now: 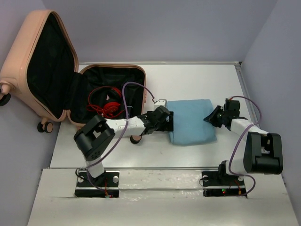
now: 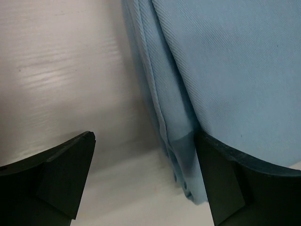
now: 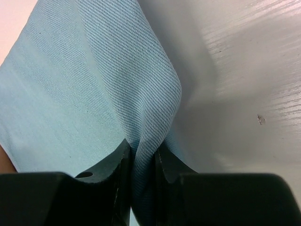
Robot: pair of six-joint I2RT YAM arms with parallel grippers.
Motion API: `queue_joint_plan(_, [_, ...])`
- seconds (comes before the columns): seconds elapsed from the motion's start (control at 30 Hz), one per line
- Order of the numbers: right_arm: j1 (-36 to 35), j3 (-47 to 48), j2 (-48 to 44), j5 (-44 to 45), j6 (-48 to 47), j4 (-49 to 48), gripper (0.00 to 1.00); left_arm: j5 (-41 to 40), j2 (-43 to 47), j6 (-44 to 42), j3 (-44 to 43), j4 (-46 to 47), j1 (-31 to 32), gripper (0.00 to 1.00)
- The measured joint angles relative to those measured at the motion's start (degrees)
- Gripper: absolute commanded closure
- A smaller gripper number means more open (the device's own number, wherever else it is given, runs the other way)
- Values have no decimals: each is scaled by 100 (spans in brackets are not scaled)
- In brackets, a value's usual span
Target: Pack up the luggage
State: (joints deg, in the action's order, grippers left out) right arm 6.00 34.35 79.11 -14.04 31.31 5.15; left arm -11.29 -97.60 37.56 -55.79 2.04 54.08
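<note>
Status: packing partly done. The luggage (image 1: 21,56) sits at the far-left of the surface (image 1: 188,84), open. Its lid stands up against the wall and its lower shell lies flat w/ the black lining exposed. A pair of red headphones (image 1: 112,110) lies inside the lower shell, so that item counts as packed. The folded blue cloth (image 1: 193,122) is not packed. It lies flat on the surface just right of the luggage, apart from its rim, w/ one arm at each end. The left claw (image 1: 170,121) is at the cloth's left edge. In the wrist view the left claw (image 2: 141,183) is spread wide and holds nothing. One finger is over bare surface and the other is at the cloth's (image 2: 225,70) layered edge; contact cannot be confirmed. The right claw (image 1: 210,117) is at the cloth's right edge. In the wrist view the right claw (image 3: 142,155) is nearly closed, w/ a ridge of the cloth (image 3: 70,84) pinched between its fingers. Remaining, est.: close the left claw on the cloth's near edge, lift w/ both arms, and move the cloth left into the lower shell beside or over the headphones. Lid closure may also be req'd, but the task text does not specify it.
</note>
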Motion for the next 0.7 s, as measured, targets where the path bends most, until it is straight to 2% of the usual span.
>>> queue_joint_plan(0.2, [0, -7, 2, -13, -2, -17, 90, 385, -627, 184, -365, 385, -328, 4])
queue_joint_plan(0.33, [0, -37, 2, -42, -2, -85, 91, 695, -870, 299, -514, 765, -562, 11])
queue_joint_plan(0.37, [2, -39, 2, -50, -2, -90, 91, 752, -925, 341, -514, 876, -608, 15])
queue_joint_plan(0.4, [2, -44, 0, -59, -2, -98, 91, 892, -975, 382, -516, 1034, -678, 28])
queue_joint_plan(0.43, [2, -44, 2, -70, -2, -107, 91, 990, -1019, 415, -518, 1141, -739, 34])
queue_joint_plan(0.47, [4, -44, 0, -79, -2, -111, 91, 1104, -1064, 461, -516, 1257, -787, 35])
queue_joint_plan(0.57, [4, -44, 2, -85, -4, -118, 92, 1285, -1095, 570, -350, 1510, -929, 33])
queue_joint_plan(0.6, [4, -44, 2, -94, -4, -125, 92, 1303, -1049, 605, -251, 1609, -953, 26])
queue_joint_plan(0.7, [4, -44, 9, -101, -4, -136, 92, 1202, -708, 654, 109, 1622, -940, 17])
